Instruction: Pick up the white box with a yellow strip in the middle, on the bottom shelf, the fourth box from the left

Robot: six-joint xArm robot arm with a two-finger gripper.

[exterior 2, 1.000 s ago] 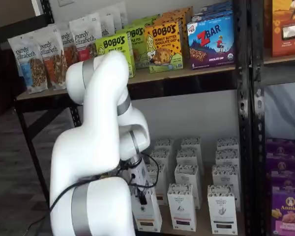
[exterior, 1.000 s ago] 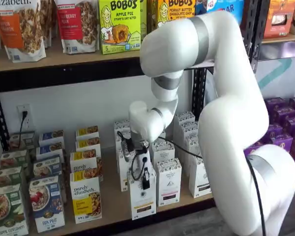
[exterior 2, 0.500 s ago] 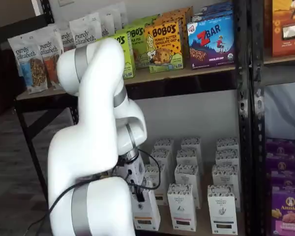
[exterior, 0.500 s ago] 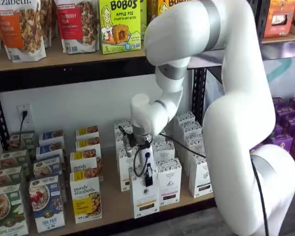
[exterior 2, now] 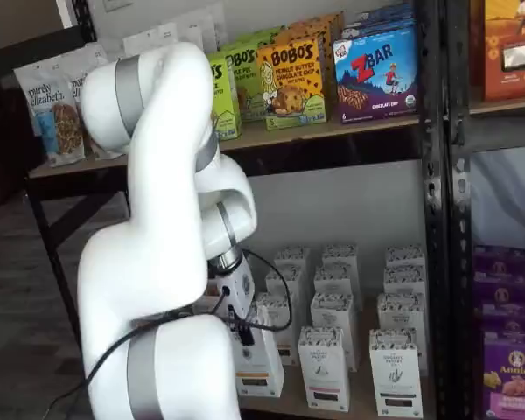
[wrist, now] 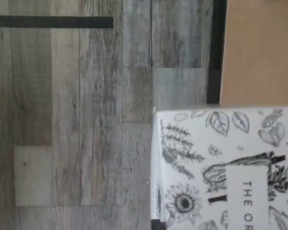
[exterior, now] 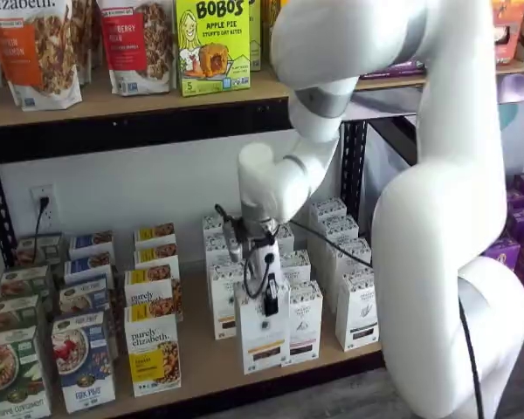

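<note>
The white box (exterior: 264, 339) is a tall narrow carton with a speckled top band and a dark strip low down. It hangs at the front of the bottom shelf (exterior: 201, 362), its base a little above the board. My gripper (exterior: 267, 301) is shut on the top of the box, with one black finger down its front face. In both shelf views the white arm reaches down to it; there the gripper (exterior 2: 243, 334) holds the box (exterior 2: 259, 367) in front of its row. The wrist view shows the box's leaf-printed top (wrist: 221, 163) beside the tan board (wrist: 259, 48).
Rows of like white cartons (exterior: 356, 305) stand right of and behind the held box. Purely elizabeth boxes (exterior: 153, 349) stand to its left. A black upright (exterior: 354, 166) rises behind the arm. The upper shelf (exterior: 113, 105) carries Bobo's boxes and granola bags. Grey plank floor (wrist: 72, 120) lies below.
The arm's upper links have risen and swung right. The white box, still in the gripper, has come up slightly off the board and shifted a little to the right.
</note>
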